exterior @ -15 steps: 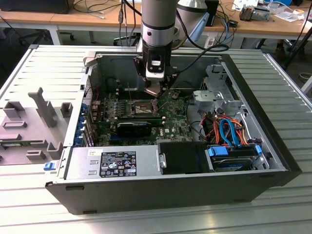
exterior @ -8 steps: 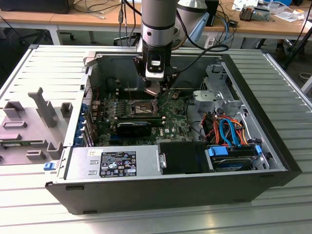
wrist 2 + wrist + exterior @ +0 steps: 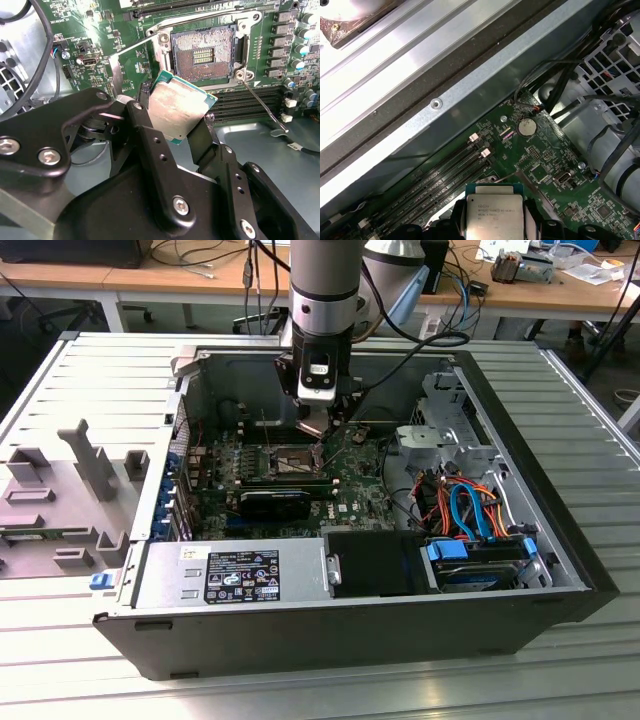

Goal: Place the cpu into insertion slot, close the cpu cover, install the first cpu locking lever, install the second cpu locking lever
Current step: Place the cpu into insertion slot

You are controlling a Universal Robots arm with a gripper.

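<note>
Reaching down into an open computer case that lies on a ribbed metal table, a robot arm holds its gripper over the green motherboard.

The gripper is closed on the cpu, a small square chip with a dull silver top. In the second wrist view, two black fingers clamp the chip by opposite edges, and it sits tilted between them. In the first wrist view, the cpu's printed metal face shows between the finger ends.

The insertion slot is just beside the chip and lies open, its field of tiny contacts bare inside a silver rim. The cpu is not in it.

A thin silver lever runs out from one corner of the slot, slanting over the long black memory slots beside it. In the exterior view, the slot sits near the middle of the board, just towards the exterior view's left of the gripper.
</note>
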